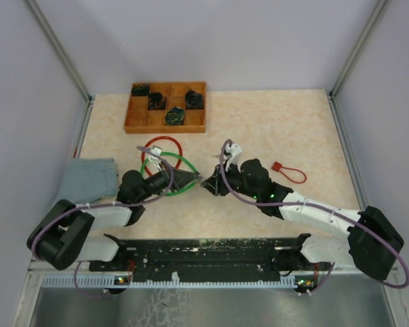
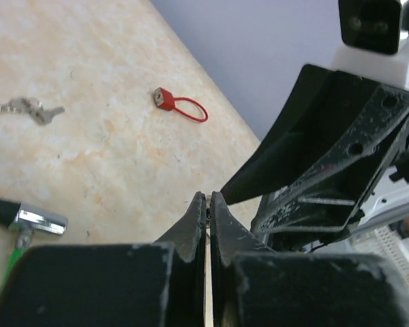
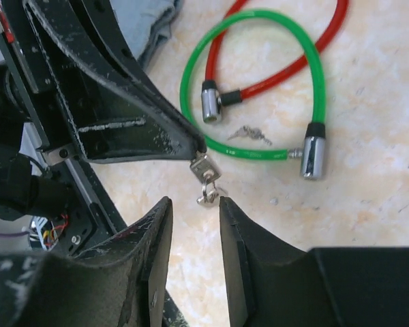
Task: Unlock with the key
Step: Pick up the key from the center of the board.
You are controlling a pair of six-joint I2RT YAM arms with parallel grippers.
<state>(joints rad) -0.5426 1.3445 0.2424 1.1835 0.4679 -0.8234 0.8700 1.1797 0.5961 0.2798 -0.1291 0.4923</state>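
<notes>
My left gripper (image 1: pixel 196 180) is shut on a small silver key (image 3: pixel 204 165). In the left wrist view its jaws (image 2: pixel 209 198) meet with only a sliver of metal between them. The key's ring (image 3: pixel 208 193) hangs down just off the tips of my right gripper (image 3: pixel 194 201), which is open and holds nothing. The two grippers (image 1: pixel 211 185) face each other tip to tip above the table. A green cable lock (image 3: pixel 320 82) and a red cable lock (image 3: pixel 286 73) lie coiled behind, each with silver end cylinders (image 3: pixel 312 157).
A loose bunch of keys (image 3: pixel 249 134) lies inside the green loop. A small red loop lock (image 1: pixel 290 172) sits to the right. A wooden tray (image 1: pixel 165 126) with dark items stands at the back, and a blue cloth (image 1: pixel 88 178) lies at the left.
</notes>
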